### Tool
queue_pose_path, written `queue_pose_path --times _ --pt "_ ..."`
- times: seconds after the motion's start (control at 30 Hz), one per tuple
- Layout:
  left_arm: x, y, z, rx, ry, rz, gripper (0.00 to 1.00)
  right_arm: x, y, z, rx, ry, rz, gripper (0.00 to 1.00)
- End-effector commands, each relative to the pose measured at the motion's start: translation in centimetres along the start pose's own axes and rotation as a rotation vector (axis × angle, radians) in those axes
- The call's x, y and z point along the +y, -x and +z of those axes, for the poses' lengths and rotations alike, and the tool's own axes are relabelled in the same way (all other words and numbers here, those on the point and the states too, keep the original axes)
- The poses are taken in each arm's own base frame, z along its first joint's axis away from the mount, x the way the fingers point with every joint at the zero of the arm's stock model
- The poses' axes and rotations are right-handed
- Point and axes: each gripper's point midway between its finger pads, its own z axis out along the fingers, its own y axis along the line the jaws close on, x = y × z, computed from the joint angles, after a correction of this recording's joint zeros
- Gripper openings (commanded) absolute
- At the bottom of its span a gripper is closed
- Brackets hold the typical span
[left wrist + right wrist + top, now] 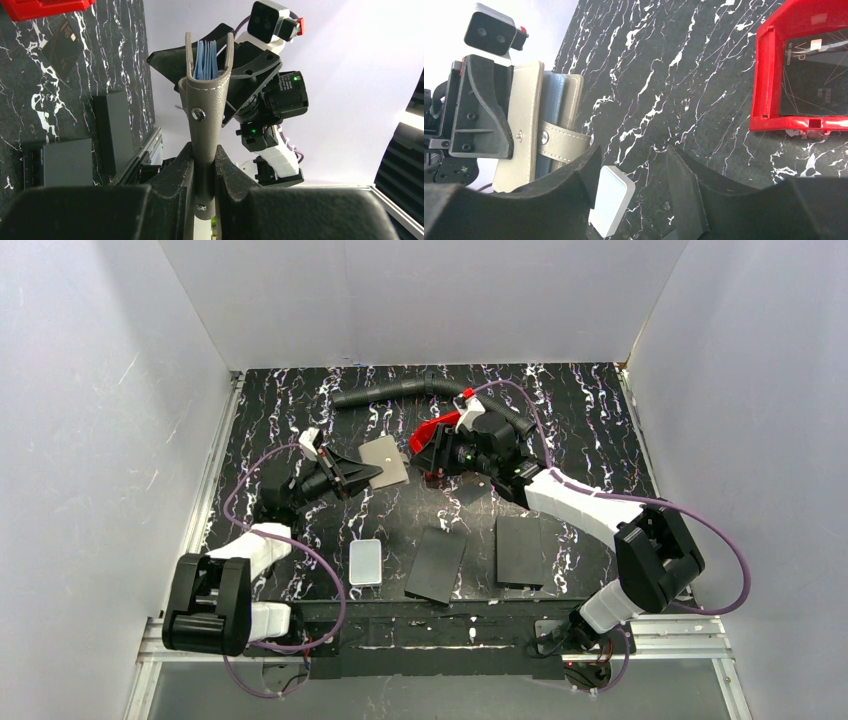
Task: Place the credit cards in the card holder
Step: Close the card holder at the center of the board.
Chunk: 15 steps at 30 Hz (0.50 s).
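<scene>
1. Our left gripper (204, 156) is closed narrow on the lower end of the card holder (209, 120). One finger presses each side, and the holder is held clear of the table (585, 420).
2. The holder's two grey-brown covers spread apart at the far end. The holder's plastic sleeves stand edge-on between them as a thin pale blue stack, their edges sitting just below the cover tips.
3. From the right wrist view we see the clasp tab (566, 141) lying across the holder's side.
4. Our right gripper (633, 156) has its fingers well apart with nothing between them. It hangs above the table, just beside the holder's open end.
5. Beyond the right gripper sits a red tray (758, 75) with a black card (819, 80) lying in it.
6. Nearer our bases, a white box (365, 562) and two black panels (437, 565) (520, 550) lie in a row on the marbled table.
7. A black hose (400, 392) runs along the table's far edge.
</scene>
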Motion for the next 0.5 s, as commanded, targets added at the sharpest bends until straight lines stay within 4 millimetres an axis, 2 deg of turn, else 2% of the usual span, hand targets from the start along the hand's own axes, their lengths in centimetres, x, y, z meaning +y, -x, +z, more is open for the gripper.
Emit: queue_pose_path --times 0.0,0.13,0.23,0.33,0.4,0.47 --pt "-1.2 -0.4 -0.1 0.013 -0.035 0.047 0.00 2.4 2.0 -1.3 -0.057 0.068 -0.103 0.64" --pt "-2.3 -1.2 0.1 0.125 -0.057 0.112 0.00 2.5 1.3 -3.8 0.034 0.122 -0.332 0.74" --pt "-2.3 -2.3 -0.1 0.232 -0.060 0.143 0.00 3.6 1.0 -6.0 0.056 0.214 -0.501 0.79" --pt "-2.0 -2.9 -0.4 0.299 -0.059 0.150 0.00 3.6 0.5 -7.0 0.047 0.252 -0.620 0.81" --pt "-2.1 -3.4 -0.6 0.324 -0.064 0.166 0.00 4.4 -0.2 -7.9 0.049 0.332 -0.702 0.84" --pt "-2.1 -3.8 -0.8 0.347 -0.069 0.177 0.00 4.7 -0.5 -8.5 0.039 0.372 -0.779 0.91"
